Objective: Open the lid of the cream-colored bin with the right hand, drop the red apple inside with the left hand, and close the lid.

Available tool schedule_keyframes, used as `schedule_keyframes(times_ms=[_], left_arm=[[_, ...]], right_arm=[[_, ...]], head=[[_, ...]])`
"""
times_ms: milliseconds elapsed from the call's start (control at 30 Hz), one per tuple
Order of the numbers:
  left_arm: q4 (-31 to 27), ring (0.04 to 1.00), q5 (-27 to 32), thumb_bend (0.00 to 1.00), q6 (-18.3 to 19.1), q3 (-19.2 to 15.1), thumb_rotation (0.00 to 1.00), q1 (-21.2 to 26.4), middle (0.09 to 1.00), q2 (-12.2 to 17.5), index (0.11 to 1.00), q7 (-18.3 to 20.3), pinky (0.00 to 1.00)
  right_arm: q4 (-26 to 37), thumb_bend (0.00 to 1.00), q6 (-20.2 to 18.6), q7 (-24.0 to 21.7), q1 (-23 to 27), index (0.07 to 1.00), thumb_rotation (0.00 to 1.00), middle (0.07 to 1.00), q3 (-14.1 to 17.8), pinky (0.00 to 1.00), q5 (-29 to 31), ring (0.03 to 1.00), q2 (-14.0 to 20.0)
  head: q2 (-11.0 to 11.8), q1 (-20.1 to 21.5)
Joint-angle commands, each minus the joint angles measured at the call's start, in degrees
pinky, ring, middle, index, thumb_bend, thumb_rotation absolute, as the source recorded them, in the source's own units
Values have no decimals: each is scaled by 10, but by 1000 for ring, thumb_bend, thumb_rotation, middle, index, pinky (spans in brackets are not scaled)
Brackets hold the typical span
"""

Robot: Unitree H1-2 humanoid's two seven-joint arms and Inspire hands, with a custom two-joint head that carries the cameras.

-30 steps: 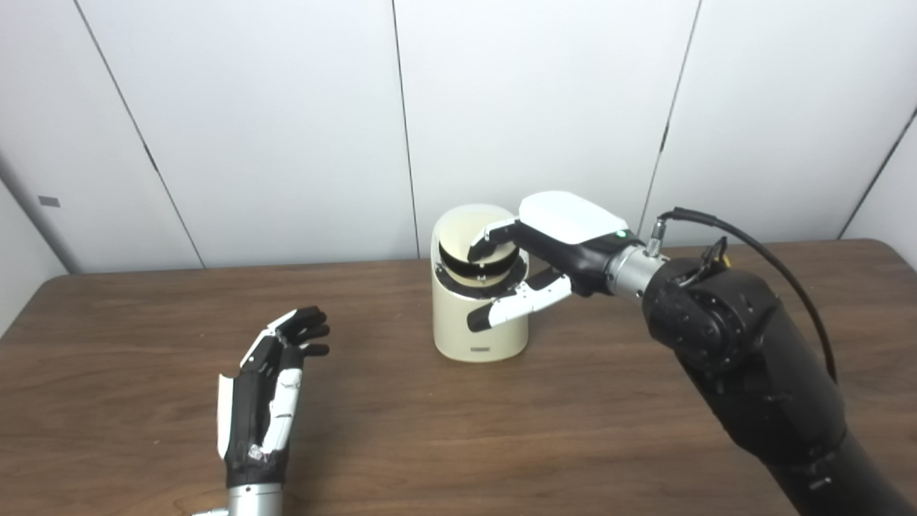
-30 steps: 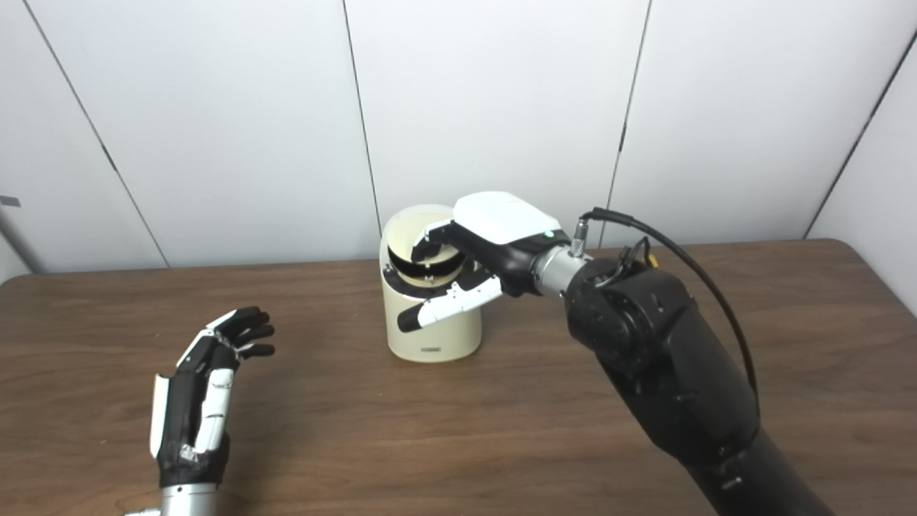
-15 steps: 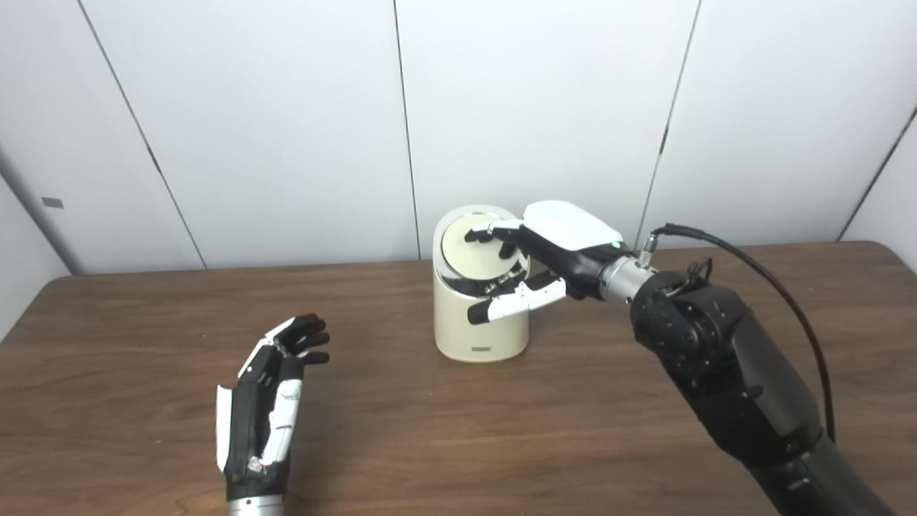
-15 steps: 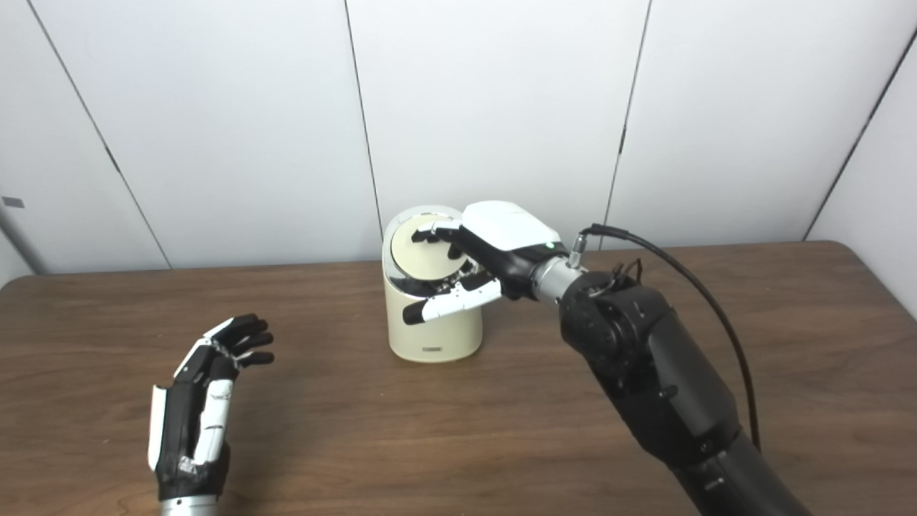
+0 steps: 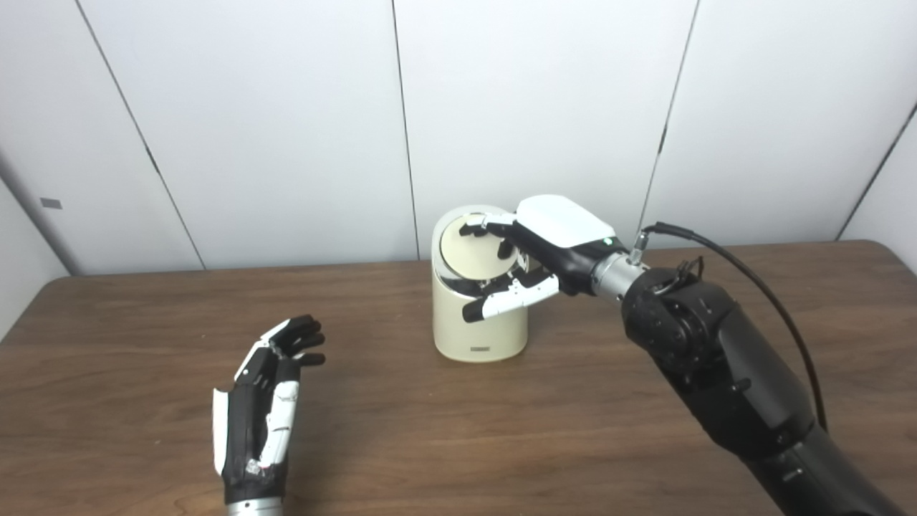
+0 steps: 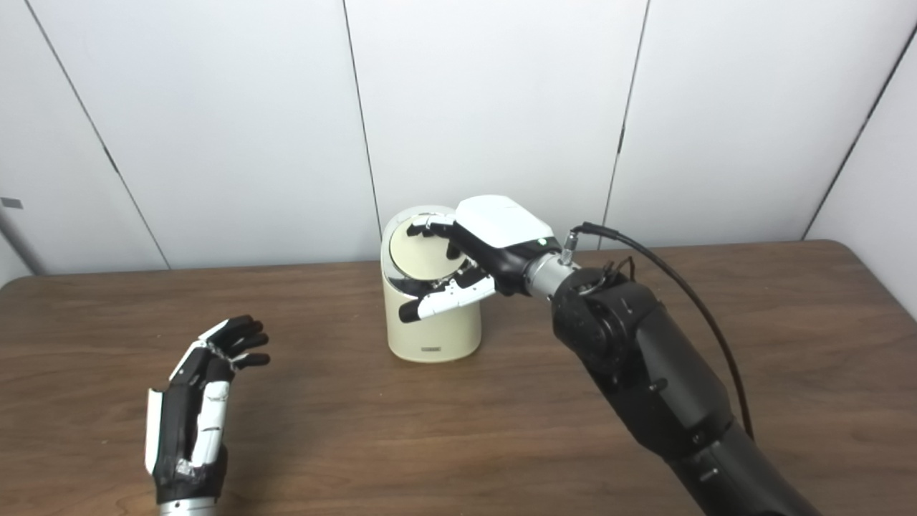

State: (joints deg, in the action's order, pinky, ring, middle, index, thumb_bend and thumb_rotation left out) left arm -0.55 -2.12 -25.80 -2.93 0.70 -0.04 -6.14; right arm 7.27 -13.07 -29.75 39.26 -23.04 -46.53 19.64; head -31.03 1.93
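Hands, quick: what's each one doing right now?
Left hand: open, holding nothing.
Right hand: open, fingers resting on the bin lid, not gripping it.

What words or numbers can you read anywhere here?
None can be read.
Small dark label low on the front of the cream-colored bin: too small and blurred to read.
Small grey tag on the wall at the far left: no readable text.
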Motion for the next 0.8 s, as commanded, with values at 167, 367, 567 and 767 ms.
schedule_keyframes(times_ms=[167, 367, 567, 767], left_arm=[[-17, 702, -15, 574, -11, 4, 785, 7, 736, -3, 742, -10, 624], [-17, 695, -16, 572, -11, 5, 782, 10, 729, -5, 739, -13, 609], [-16, 702, -19, 583, -11, 4, 787, 11, 736, -5, 743, -14, 613], [-16, 699, -15, 572, -11, 5, 782, 11, 735, -3, 743, -13, 619]], right_arm=[[-23, 987, 16, -29, -24, 782, 837, 799, -48, 910, -38, 856, 21], [-13, 991, 37, -15, -43, 757, 827, 774, -67, 918, -79, 850, 22], [-11, 973, 25, -34, -53, 766, 849, 788, -75, 935, -122, 856, 17], [-9, 967, 17, -52, -63, 772, 870, 799, -83, 959, -170, 871, 10]], head=[[-1, 1], [-1, 2], [1, 4], [1, 5]])
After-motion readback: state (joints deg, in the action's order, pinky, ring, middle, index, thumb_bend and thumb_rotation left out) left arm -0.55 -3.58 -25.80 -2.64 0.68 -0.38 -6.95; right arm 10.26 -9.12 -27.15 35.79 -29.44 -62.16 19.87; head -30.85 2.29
